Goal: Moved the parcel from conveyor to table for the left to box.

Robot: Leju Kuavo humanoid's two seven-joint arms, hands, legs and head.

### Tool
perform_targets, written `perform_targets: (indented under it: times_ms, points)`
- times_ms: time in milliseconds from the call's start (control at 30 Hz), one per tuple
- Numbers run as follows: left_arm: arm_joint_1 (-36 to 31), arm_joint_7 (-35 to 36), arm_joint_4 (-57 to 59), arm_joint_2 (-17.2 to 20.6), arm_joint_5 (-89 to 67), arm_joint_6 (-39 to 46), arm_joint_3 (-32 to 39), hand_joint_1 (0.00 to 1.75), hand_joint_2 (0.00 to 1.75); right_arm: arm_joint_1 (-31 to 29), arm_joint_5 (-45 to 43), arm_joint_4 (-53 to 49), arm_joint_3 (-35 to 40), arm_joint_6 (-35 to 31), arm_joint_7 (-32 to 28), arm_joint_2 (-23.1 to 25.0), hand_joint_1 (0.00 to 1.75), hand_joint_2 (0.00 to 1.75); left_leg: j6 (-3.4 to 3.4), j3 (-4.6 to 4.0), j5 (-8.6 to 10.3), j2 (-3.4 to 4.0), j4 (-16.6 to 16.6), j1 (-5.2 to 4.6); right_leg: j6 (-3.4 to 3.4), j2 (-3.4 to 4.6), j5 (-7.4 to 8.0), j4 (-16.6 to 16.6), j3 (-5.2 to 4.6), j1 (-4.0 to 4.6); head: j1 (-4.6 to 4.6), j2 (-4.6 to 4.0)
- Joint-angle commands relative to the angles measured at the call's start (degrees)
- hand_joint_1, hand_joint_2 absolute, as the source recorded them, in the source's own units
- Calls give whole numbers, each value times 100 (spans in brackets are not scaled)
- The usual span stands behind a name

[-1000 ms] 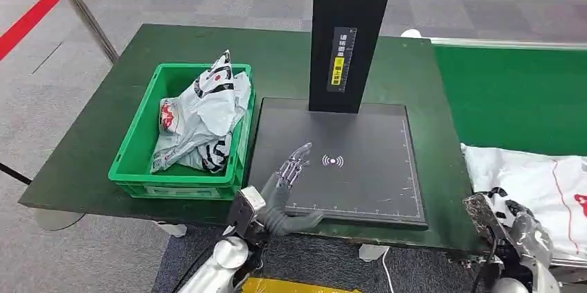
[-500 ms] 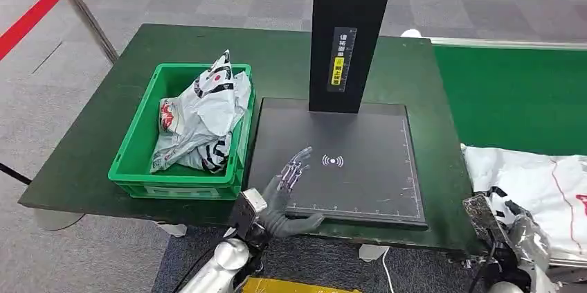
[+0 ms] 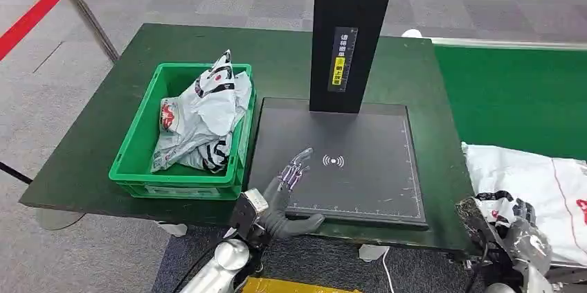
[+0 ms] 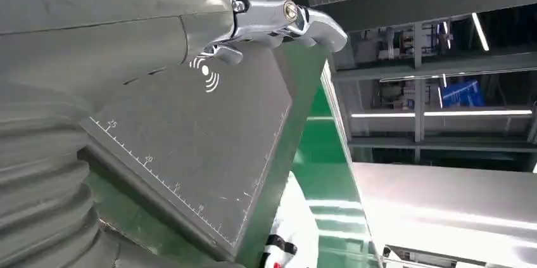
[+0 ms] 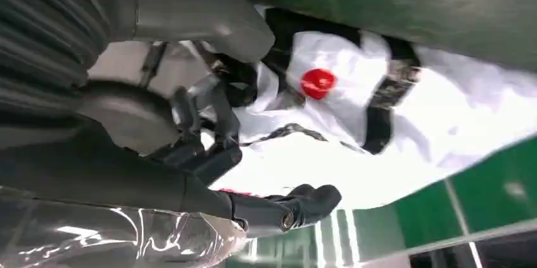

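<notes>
A white parcel (image 3: pixel 533 179) with black and red print lies on the green conveyor (image 3: pixel 512 92) at the right. Its crumpled surface with a red dot (image 5: pixel 342 109) fills the middle of the right wrist view. My right hand (image 3: pixel 516 227) is at the parcel's near edge with its fingers (image 5: pixel 215 138) spread apart and nothing plainly between them. My left hand (image 3: pixel 287 185) hovers open, its fingers (image 4: pixel 285 18) stretched out over the front edge of the black scanner pad (image 3: pixel 360 147). A green crate (image 3: pixel 135 137) on the table's left holds several parcels (image 3: pixel 204 116).
The scanner's black column (image 3: pixel 346 30) rises behind the pad. The dark green table (image 3: pixel 90 161) ends just in front of my arms. A barrier post (image 3: pixel 83 9) with a red band stands at the far left. The pad's ruled edge (image 4: pixel 190 135) shows close by.
My right hand has dropped slightly toward me along the parcel's near edge. The left hand and the parcel have barely moved.
</notes>
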Motion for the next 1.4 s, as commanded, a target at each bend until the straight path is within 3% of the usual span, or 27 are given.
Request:
perform_targets:
  times_ms: [33,100,300,333,367,400,633,1067,1400]
  points:
    - [-184,65,285,41,-52,-114,72,0,175,-193,941,47,476,659,468,-29,0,175,-2,4,-1,6,-3,3,-4,3,2,-5,4,4,0,0]
    - [-141,74,219,42,-54,-126,80,0,175,-260,996,38,606,872,536,-96,0,175,-3,12,-1,14,-10,7,-8,8,6,-16,12,8,0,0]
    - [-12,84,2,27,-117,-136,125,0,175,-355,2134,-460,700,549,1033,-319,0,175,-1,10,1,12,-7,5,-6,6,6,-12,10,7,0,0]
    - [-16,81,1,29,-115,-151,122,0,175,-365,2168,-453,686,588,1038,-364,0,0,2,0,1,8,-2,-2,-3,2,2,0,1,-1,0,0]
    - [-46,56,60,34,-106,-174,104,0,175,-402,2314,-326,661,751,1029,-452,0,0,2,1,2,7,-4,-3,-4,-2,2,-3,2,-2,0,0]
    - [-61,38,96,32,-83,-195,104,0,175,-426,2456,-198,695,814,1035,-527,0,175,3,-2,2,1,-1,-2,-2,-8,1,-1,2,-2,0,0]
    - [-21,-36,126,13,-32,-283,123,0,175,-873,2483,1007,895,886,877,-868,0,175,5,3,2,-8,-6,2,-2,-13,3,-10,14,3,0,0]
    - [-10,-40,161,32,-18,-293,123,0,175,-972,2436,1247,920,959,827,-895,0,175,5,2,2,-19,-5,3,-2,-20,0,-10,16,4,0,0]
    - [-13,-75,190,65,56,-333,93,0,175,-1943,2215,2981,1263,759,590,-932,0,175,4,2,4,-7,-6,5,-3,-8,5,-13,14,5,0,0]
